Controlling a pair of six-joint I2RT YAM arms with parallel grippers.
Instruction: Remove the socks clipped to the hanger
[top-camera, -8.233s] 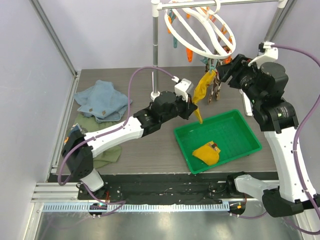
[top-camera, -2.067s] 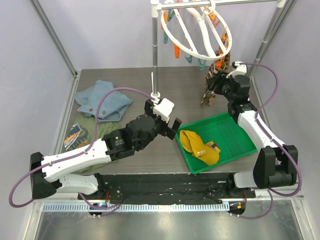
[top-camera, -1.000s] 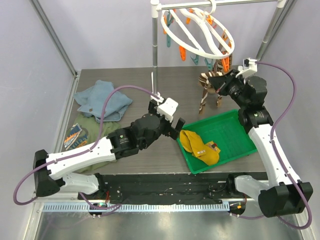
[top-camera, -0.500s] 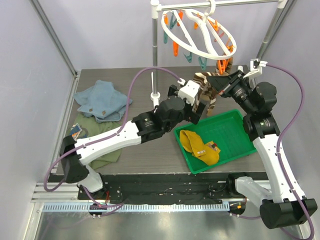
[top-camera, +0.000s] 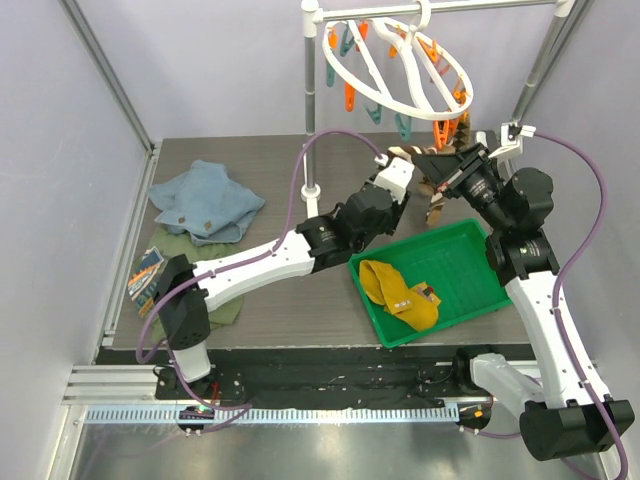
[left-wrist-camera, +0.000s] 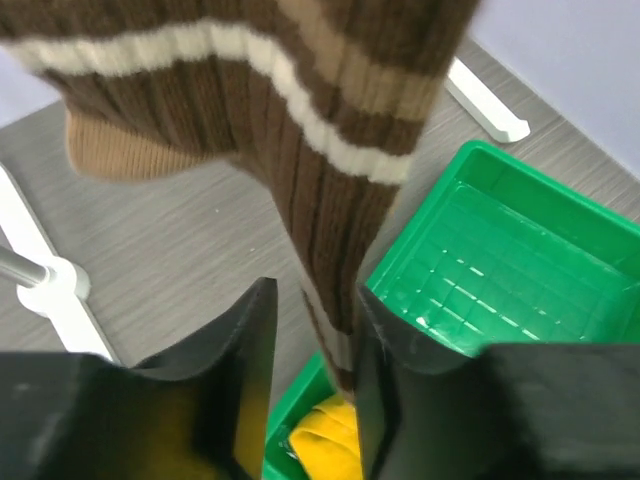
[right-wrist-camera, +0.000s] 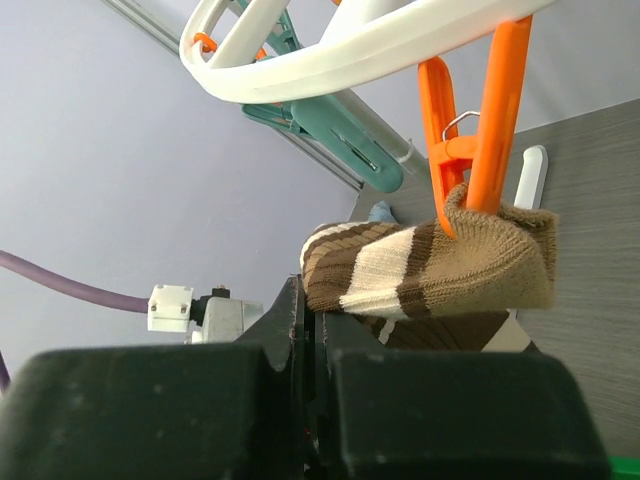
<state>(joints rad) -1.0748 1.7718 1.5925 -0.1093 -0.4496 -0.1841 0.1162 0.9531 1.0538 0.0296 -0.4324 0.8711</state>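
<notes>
A brown-and-white striped sock (right-wrist-camera: 430, 265) hangs from an orange clip (right-wrist-camera: 470, 150) on the white ring hanger (top-camera: 385, 98). My right gripper (right-wrist-camera: 312, 300) is shut, and the sock's folded top rests on its fingertips. Lower down, the sock (left-wrist-camera: 330, 150) passes between the fingers of my left gripper (left-wrist-camera: 312, 360). It lies against the right finger, with a gap to the left finger (left-wrist-camera: 240, 360). In the top view the left gripper (top-camera: 405, 190) meets the sock (top-camera: 437, 195) just below the right gripper (top-camera: 432, 163). Two mustard-yellow socks (top-camera: 400, 290) lie in the green tray (top-camera: 415, 242).
The grey rail stand's pole (top-camera: 312, 110) rises left of the hanger, and its white foot (left-wrist-camera: 60, 290) sits on the table. A blue cloth (top-camera: 205, 200) and an olive-green cloth (top-camera: 200, 260) lie at the left. Teal clips (right-wrist-camera: 330, 130) dangle from the ring.
My left arm has reached to the striped sock, and its jaws have narrowed around it. The right gripper has shut under the sock's top.
</notes>
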